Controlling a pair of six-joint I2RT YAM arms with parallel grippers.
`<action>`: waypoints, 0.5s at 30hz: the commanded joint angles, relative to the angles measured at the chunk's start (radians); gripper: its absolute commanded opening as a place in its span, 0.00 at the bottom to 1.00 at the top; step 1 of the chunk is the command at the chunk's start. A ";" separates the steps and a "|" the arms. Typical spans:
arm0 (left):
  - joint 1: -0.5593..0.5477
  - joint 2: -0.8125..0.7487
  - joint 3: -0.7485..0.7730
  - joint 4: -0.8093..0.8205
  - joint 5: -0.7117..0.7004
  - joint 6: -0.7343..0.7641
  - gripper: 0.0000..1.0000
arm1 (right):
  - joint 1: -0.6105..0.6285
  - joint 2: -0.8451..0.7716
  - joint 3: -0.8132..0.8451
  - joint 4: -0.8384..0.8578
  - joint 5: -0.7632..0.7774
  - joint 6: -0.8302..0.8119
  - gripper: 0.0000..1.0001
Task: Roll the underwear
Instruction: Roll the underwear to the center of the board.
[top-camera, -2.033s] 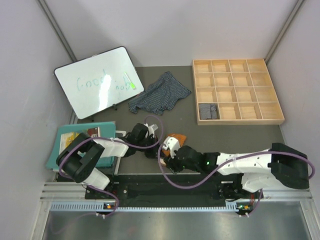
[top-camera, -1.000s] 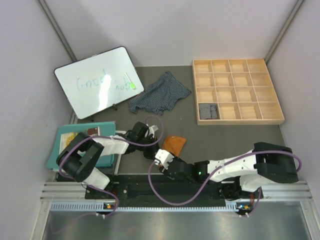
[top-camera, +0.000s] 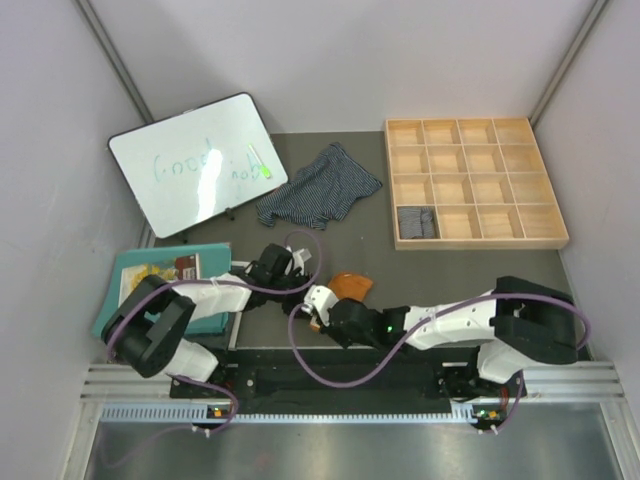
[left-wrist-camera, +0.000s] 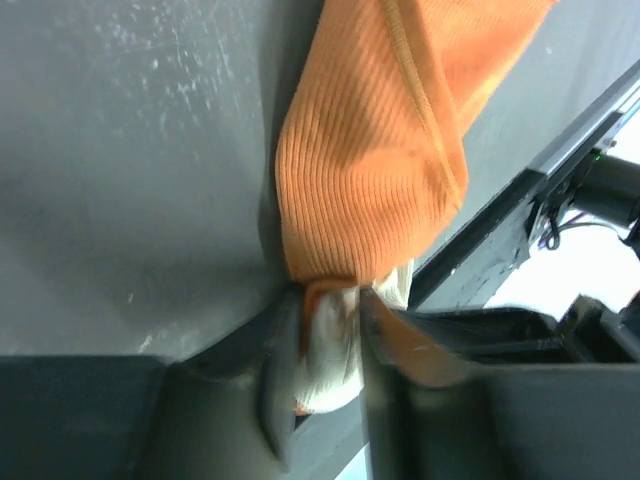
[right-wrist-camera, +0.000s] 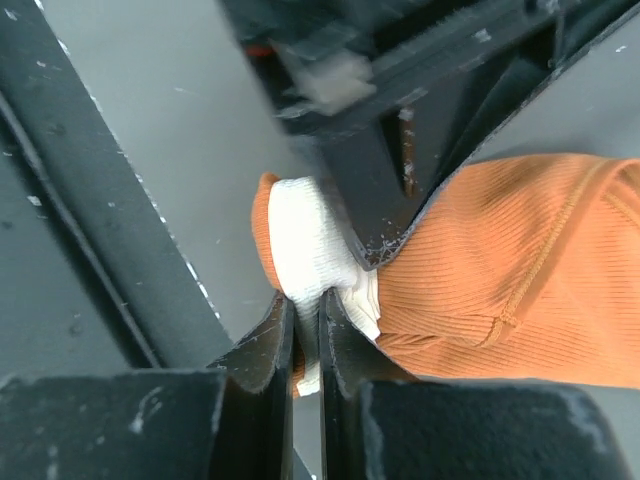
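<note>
Between the right fingers, orange underwear sits partly hidden.

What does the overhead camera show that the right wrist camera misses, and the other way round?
Only overhead: the whiteboard, the striped underwear lying spread out, and the wooden tray with a grey roll in one compartment. Only the wrist view: how the right pincer is shut on the cream waistband. Both: the orange underwear on the dark table.
</note>
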 joint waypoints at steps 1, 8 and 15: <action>0.028 -0.134 -0.006 -0.053 -0.050 0.024 0.47 | -0.072 -0.043 -0.001 -0.080 -0.328 0.116 0.00; 0.038 -0.328 -0.080 0.034 -0.129 0.061 0.58 | -0.259 -0.042 -0.024 -0.014 -0.615 0.197 0.00; 0.031 -0.428 -0.213 0.307 -0.028 0.063 0.58 | -0.438 0.009 -0.051 0.103 -0.862 0.297 0.00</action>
